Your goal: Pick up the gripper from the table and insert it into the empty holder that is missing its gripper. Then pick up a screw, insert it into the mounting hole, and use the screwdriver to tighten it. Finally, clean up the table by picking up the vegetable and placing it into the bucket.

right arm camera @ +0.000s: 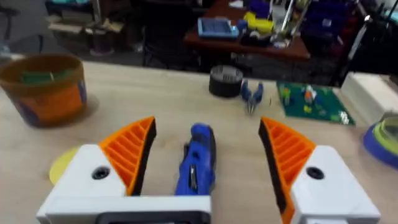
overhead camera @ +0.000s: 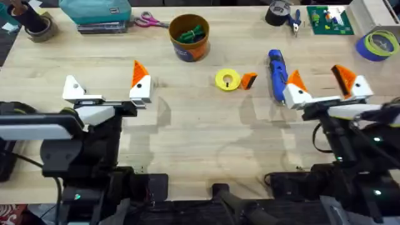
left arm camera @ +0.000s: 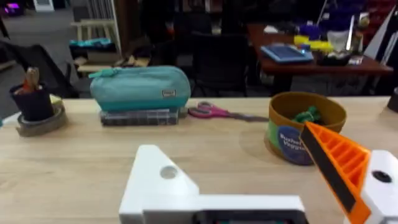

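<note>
— Where are your fingers?
— My right gripper (overhead camera: 320,84) is spread, empty, straddling the screwdriver (overhead camera: 277,73). My left gripper (overhead camera: 106,89) gapes too, one holder (overhead camera: 74,88) bare.
— And the missing piece?
— The gripper (overhead camera: 249,80) lies just left of the screwdriver, touching the yellow disc (overhead camera: 227,80). I'd pinch its flanks, ribs facing inward.

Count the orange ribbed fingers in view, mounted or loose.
4: one on the left gripper, two on the right gripper, and the loose gripper lying beside the yellow disc.
</note>
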Robot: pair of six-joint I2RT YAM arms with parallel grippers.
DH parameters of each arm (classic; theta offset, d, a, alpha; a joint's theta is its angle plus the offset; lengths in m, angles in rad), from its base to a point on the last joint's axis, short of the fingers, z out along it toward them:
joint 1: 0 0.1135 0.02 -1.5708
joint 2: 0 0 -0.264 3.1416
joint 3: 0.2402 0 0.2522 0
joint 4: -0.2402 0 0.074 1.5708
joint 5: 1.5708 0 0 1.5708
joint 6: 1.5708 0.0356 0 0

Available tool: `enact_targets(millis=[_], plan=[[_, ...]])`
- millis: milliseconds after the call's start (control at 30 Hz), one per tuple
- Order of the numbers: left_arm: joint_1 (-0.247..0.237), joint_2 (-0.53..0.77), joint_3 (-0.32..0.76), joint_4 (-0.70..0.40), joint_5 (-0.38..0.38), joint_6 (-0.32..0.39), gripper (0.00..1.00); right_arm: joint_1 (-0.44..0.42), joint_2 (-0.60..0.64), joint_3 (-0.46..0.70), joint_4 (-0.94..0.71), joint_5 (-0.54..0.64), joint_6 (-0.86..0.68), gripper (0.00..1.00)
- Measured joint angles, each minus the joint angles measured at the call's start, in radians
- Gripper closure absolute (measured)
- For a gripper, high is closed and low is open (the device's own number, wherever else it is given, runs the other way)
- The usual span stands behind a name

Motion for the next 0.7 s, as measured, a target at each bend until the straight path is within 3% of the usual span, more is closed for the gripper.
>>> enact_targets(millis=[33, 67, 233, 267, 367, 533, 700], plan=[[0.000, 0.003, 0.024, -0.050, 0.003, 0.000, 0.016, 0.000, 0.002, 0.021, -0.003, -0.001, -0.003, 0.005], [0.000, 0.043, 0.123, -0.164, 0.006, -0.001, 0.018, 0.000, 0.014, 0.115, -0.013, -0.002, -0.006, 0.006], [0.000, 0.210, 0.391, -0.324, 0.006, -0.001, 0.018, 0.000, 0.105, 0.361, -0.233, 0.003, -0.006, 0.006], [0.000, 0.348, 0.556, -0.432, 0.008, -0.001, 0.017, 0.000, 0.223, 0.506, -0.410, 0.003, -0.006, 0.006], [0.000, 0.522, 0.728, -0.579, 0.013, -0.001, 0.016, 0.000, 0.382, 0.654, -0.575, 0.003, -0.006, 0.006], [0.000, 0.788, 0.929, -0.765, 0.014, -0.001, 0.016, 0.000, 0.640, 0.860, -0.794, 0.002, -0.006, 0.006], [0.000, 1.011, 1.048, -0.868, 0.018, 0.000, 0.015, 0.000, 0.831, 0.974, -0.906, 0.003, -0.006, 0.006]])
